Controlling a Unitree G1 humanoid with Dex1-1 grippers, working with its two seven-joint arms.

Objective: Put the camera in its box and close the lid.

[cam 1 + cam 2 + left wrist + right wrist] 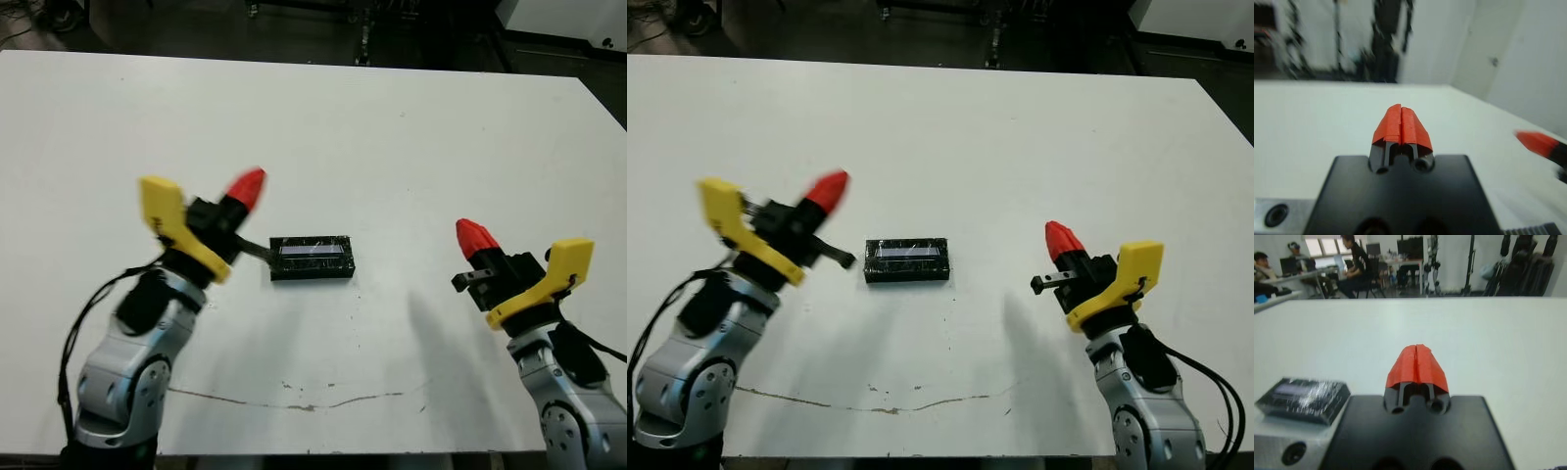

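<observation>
We see the box (312, 258) mid-table, its speckled lid (907, 257) apparently already seated on it, so the task looks finished. Our left claw (1401, 125) and right claw (1416, 365) are both clenched, empty, flanking it.

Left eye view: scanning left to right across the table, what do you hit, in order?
Left gripper, shut and empty → closed box with the speckled lid on it → right gripper, shut and empty. The camera is not visible.
</observation>
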